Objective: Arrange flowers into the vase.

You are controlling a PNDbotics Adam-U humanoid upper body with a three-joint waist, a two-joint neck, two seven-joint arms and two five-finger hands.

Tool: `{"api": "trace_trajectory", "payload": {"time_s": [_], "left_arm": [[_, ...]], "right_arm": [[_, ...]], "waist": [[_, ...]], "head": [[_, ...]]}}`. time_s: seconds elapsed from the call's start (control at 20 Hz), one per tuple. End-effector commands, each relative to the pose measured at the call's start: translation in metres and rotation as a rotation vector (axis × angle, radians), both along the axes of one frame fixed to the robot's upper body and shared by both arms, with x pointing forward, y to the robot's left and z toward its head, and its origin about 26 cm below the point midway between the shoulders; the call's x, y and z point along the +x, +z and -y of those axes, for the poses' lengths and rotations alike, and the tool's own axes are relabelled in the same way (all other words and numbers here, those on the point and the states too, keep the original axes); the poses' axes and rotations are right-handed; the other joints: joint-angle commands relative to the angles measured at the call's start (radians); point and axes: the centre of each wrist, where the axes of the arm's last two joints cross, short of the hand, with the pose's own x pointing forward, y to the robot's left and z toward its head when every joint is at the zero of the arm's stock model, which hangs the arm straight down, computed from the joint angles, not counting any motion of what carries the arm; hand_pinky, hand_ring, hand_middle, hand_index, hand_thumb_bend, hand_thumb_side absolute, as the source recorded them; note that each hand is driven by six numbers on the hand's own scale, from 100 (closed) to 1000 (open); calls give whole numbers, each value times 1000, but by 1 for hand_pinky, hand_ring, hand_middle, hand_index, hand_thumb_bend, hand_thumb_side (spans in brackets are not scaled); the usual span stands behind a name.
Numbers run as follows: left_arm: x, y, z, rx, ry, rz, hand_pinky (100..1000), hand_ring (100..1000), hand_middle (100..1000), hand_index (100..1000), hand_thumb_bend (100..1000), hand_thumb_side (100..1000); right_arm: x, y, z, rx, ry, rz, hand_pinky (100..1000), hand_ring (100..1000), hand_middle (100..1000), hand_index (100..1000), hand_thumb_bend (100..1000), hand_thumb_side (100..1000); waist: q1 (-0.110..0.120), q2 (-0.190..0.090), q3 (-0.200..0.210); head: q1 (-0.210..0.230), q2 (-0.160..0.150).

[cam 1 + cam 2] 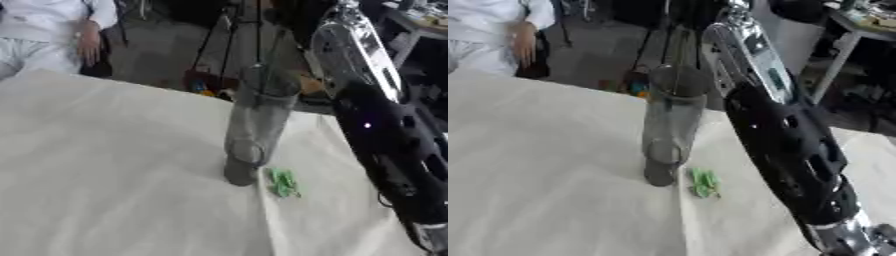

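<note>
Vase [255,127], tall and clear, stands upright at the centre of the frame on a white cloth-covered table [105,190], with a small green sprig [283,182] lying just beside its base on the right. Wide bare cloth spreads across the lower left. The robot's right arm [785,150] crosses the right side, running from upper middle to lower right, close beside the vase. Neither hand shows, so finger state cannot be told. The table's far edge runs behind the vase.
</note>
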Motion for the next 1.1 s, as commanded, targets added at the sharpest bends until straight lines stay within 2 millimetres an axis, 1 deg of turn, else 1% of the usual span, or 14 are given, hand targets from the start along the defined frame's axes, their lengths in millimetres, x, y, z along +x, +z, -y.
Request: {"api": "trace_trajectory", "payload": {"time_s": [0.05, 0.75, 1.05, 1.1], "left_arm": [[-4, 7, 0, 0, -5, 31, 886, 902, 863, 955, 100, 1000], [-4, 8, 1, -3, -11, 32, 887, 901, 863, 955, 100, 1000], [-4, 8, 2, -4, -13, 33, 887, 900, 863, 955, 100, 1000], [-4, 8, 2, -4, -13, 33, 887, 900, 863, 955, 100, 1000]], "right_arm": [[-7, 10, -1, -62, -187, -85, 100, 100, 100, 100, 196, 381], [-4, -1, -11, -124, -212, -66, 100, 100, 100, 100, 203, 379], [-6, -4, -15, -153, -231, -37, 100, 156, 100, 100, 208, 373], [-6, -5, -16, -158, -231, -34, 115, 184, 100, 100, 230, 358]], "waist": [[13, -14, 1], [15, -9, 3], [14, -8, 0], [14, -8, 0]], "head": [[-5, -13], [-8, -26], [-6, -31], [-5, -32]]}}
